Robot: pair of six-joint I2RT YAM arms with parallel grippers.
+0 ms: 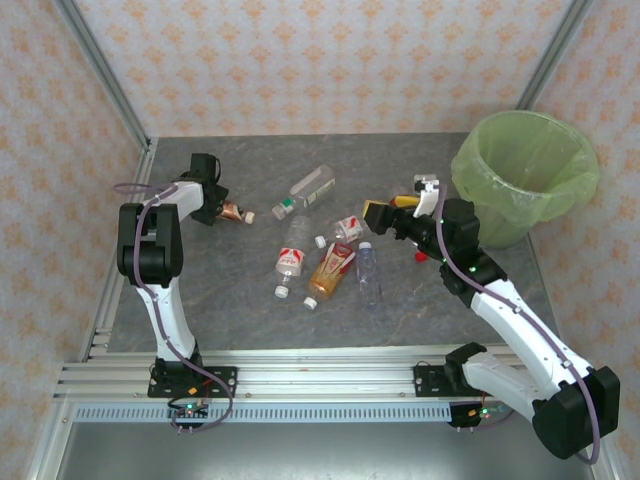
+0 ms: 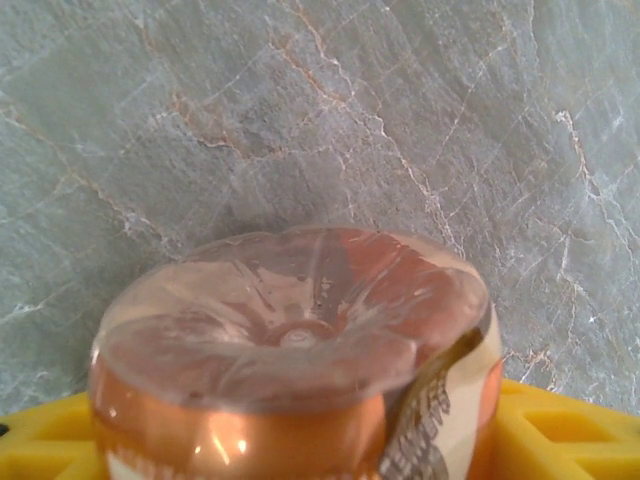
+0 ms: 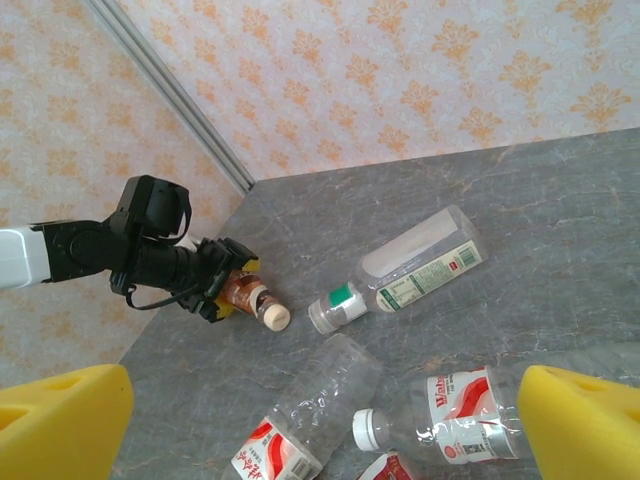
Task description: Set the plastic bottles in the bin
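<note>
My left gripper lies low on the table at the back left, shut on a small amber-brown bottle with a white cap. In the left wrist view the bottle's base sits between the yellow fingers. Several more plastic bottles lie mid-table: a large clear one with a green label, a red-white one, another red-white one, an orange-labelled one and a clear one. My right gripper hovers open above them, its fingers wide apart. The lime-green lined bin stands at the back right.
Patterned walls close the table at the back and both sides. A metal rail runs along the near edge. The right arm's wrist stands close to the bin's left side. Bare grey table lies in front of the left arm.
</note>
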